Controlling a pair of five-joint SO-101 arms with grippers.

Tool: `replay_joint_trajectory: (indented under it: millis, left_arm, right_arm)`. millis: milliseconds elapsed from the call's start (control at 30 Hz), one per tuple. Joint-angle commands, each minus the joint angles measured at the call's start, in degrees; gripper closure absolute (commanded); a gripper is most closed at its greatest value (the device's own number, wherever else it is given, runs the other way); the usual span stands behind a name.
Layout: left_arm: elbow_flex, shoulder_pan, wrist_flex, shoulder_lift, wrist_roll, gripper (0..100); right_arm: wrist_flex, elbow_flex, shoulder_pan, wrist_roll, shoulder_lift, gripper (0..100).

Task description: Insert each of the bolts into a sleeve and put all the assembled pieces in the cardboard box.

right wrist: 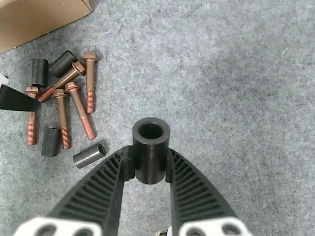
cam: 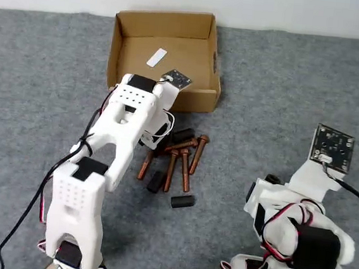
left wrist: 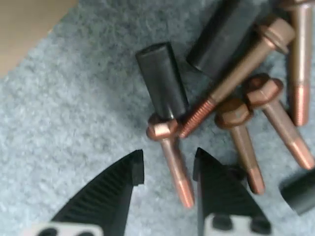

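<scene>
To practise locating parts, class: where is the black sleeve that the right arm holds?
In the right wrist view, the sleeve sits clamped in the right tool over grey carpet, to the right of the bolts, apart from them.

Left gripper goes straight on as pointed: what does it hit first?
The left gripper likely meets the bolt between its open jaws first; a sleeve lies just past its head. Depth unclear.

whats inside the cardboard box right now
Only a small white slip lies on the floor of the cardboard box; nothing else shows in it. The left arm's wrist camera hides a bit of the floor by the near wall.
</scene>
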Motion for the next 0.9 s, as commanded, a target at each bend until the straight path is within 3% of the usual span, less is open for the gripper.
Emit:
replay_joint_trajectory:
  millis: [0,300,567,700,867]
  left_arm:
    - [-4.3,-2.2,-1.2,1.7,0.2,83]
    - [-5.1,-4.8,-1.1,6.5,0.0,91]
    - [-5.1,-4.7,-1.5,7.4,0.1,92]
    - [-5.1,-4.7,-1.2,7.1,-0.2,100]
    - [-8.7,-4.6,5.6,4.7,-0.2,99]
  right_arm:
    - [1.4,-0.7,0.6,-0.4,-0.5,99.1]
    - [1.4,-0.7,0.6,-0.4,-0.5,99.1]
    - [1.3,-0.7,0.6,-0.4,-0.1,99.1]
    - [-0.5,-1.0,0.5,-0.3,-0.5,99.1]
    - [-2.2,-1.0,0.1,0.1,-0.2,99.1]
